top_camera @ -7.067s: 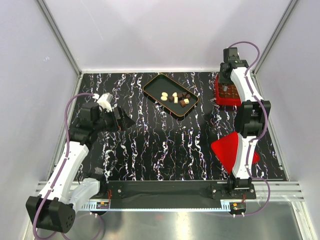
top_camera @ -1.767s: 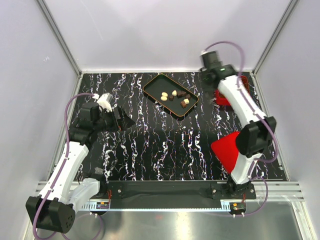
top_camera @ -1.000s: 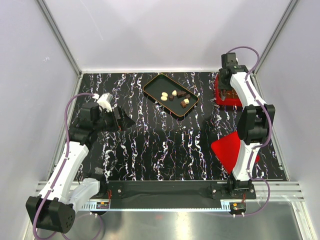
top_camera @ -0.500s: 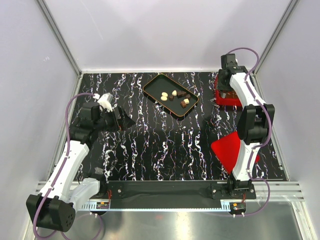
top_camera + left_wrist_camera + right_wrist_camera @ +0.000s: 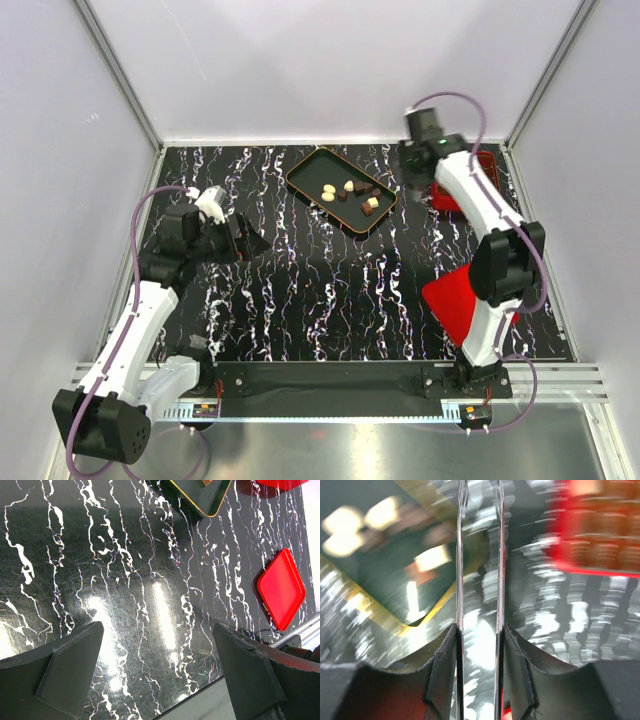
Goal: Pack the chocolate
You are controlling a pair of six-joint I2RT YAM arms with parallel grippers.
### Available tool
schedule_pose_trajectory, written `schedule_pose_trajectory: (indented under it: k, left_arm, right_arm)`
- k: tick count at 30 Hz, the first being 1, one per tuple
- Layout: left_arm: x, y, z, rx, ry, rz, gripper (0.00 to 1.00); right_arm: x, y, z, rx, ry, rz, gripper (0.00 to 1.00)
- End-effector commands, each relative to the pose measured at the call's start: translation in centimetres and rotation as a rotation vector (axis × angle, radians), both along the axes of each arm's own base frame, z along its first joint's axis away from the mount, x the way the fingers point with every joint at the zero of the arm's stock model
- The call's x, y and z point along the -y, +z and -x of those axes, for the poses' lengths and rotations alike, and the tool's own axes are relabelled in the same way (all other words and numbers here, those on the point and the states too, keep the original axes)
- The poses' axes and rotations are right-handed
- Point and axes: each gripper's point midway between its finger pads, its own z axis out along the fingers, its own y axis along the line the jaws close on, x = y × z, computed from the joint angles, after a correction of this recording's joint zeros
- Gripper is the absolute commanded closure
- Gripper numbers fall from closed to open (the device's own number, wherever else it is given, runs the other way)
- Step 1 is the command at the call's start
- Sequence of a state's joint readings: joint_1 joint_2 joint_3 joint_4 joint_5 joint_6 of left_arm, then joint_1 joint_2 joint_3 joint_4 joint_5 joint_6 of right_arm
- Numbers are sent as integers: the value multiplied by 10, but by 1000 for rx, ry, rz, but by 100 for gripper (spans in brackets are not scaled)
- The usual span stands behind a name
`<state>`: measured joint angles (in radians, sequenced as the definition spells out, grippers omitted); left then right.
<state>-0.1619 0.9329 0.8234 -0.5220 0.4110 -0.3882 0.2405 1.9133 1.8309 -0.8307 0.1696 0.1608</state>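
Several small chocolates point(image 5: 350, 194), cream, light brown and dark brown, lie in the black tray with the orange rim point(image 5: 300, 172) at the back middle. In the right wrist view they are blurred point(image 5: 432, 557), at the upper left. My right gripper point(image 5: 410, 172) hangs between the tray's right end and the red gridded box point(image 5: 447, 196). This gripper point(image 5: 479, 630) is shut on thin metal tweezers point(image 5: 461, 555), whose blades stand apart with nothing between them. My left gripper point(image 5: 245, 240) is wide open over bare table at the left, nothing between its fingers point(image 5: 70, 670).
The flat red lid point(image 5: 455, 300) lies at the front right, beside the right arm's base, and shows again point(image 5: 281, 587). The red box point(image 5: 600, 535) sits in the back right corner, partly under the right arm. Grey walls close in the black marbled table point(image 5: 320, 290).
My right arm has swung left, from above the red box to the gap beside the tray's right end. The left arm has not moved.
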Motion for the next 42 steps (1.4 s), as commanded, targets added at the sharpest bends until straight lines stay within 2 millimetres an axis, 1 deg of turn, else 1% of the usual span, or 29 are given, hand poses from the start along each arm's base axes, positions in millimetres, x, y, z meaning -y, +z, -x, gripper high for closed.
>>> schedule_pose_trajectory:
  k: [1,3,4,5,7,9,10,11,18,22,28,32,37,42]
  left_arm:
    - [0,11,-5,65,-6,-1,1]
    - [0,12,-5,68,-6,-1,1]
    - [-1,12,-5,67,-4,-2,1]
    - [0,12,-5,68,-6,-1,1]
    - [0,12,-5,66,-6,0,1]
    - [0,12,-5,66,-5,0,1]
    - [0,11,-5,63,-5,0,1]
    - [0,12,-6,66,-6,1,1]
    - [-1,10,-6,62,-1,-3,1]
    - [-1,10,-7,62,1,-5,1]
    - [-1,9,-7,58,1,-4,1]
    - [-1,9,-7,55,2,-5,1]
    - [-1,9,-7,55,3,-6,1]
    - [-1,9,-7,55,3,-7,1]
  right_arm:
    - [-68,8,38,-2,180,-60,54]
    - [-79,1,48,-24,209,-72,54]
    - [-88,-9,58,-54,239,-72,54]
    - [-89,-11,62,-59,248,-69,54]
    - [-94,-24,73,-92,274,-61,54]
    - [-96,-27,77,-93,284,-58,53]
    - [-95,-33,80,-105,286,-47,53]
    - [-96,-34,82,-102,297,-42,53]
    - [-95,-40,84,-108,300,-21,53]
    - [-91,-43,83,-111,290,3,53]
    - [-83,-41,81,-106,283,49,53]
    - [-82,-39,80,-98,284,50,53]
    - [-89,-48,83,-117,299,16,53]
    - [-94,-54,79,-118,300,1,54]
